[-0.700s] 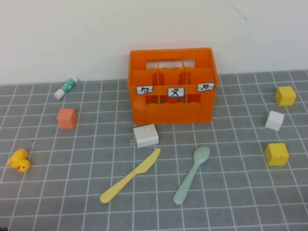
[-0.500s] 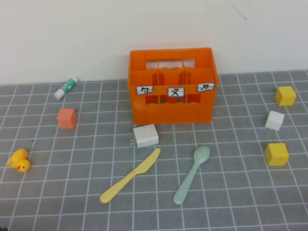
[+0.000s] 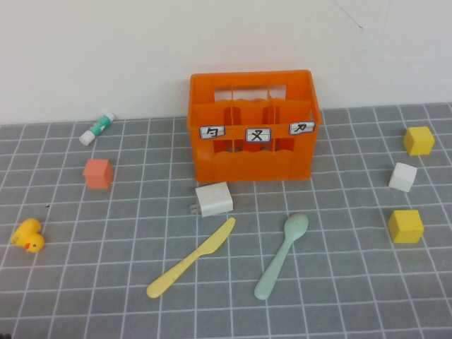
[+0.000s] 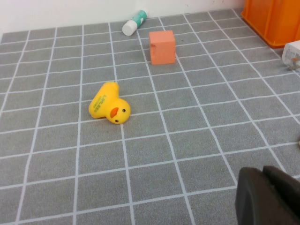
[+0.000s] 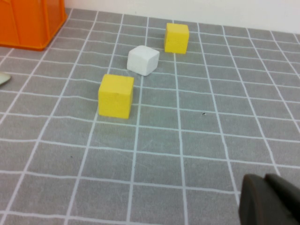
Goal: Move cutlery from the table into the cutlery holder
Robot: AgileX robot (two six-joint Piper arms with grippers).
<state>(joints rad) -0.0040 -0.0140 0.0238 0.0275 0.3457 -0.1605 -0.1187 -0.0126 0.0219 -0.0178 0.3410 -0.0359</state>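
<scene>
**Table Inventory and Gripper Status: Cutlery on Table, Both Arms Raised at Near Edge**

Nearest the robot, two pieces of cutlery lay flat on the grey gridded table (image 3: 85,296): one pale yellow knife (image 3: 191,257) and one mint-green spoon (image 3: 281,256). Both lay diagonally, side by side but apart, working ends toward the crate. Neither touched any other item.

One yellow toy duck (image 3: 27,235) lay on its side at the far left. One white charger block (image 3: 213,199) sat between the knife tip and the crate.

On the right stood three cubes in a loose row: two yellow cubes, the nearer (image 3: 405,226) and the farther (image 3: 419,140), with one white cube (image 3: 402,176) between them. On the left stood one small orange cube (image 3: 97,174).

Behind these stood one orange cutlery holder (image 3: 253,127), upright, with three compartments and three white labels. No cutlery showed in it. Farthest back on the left lay one white-and-green tube (image 3: 97,128), close to the wall.

The left gripper (image 4: 269,197) was raised over the table near the duck, fingers closed together, holding nothing. The right gripper (image 5: 272,199) was raised near the three cubes, likewise closed and empty. Neither arm appeared in the high view.
</scene>
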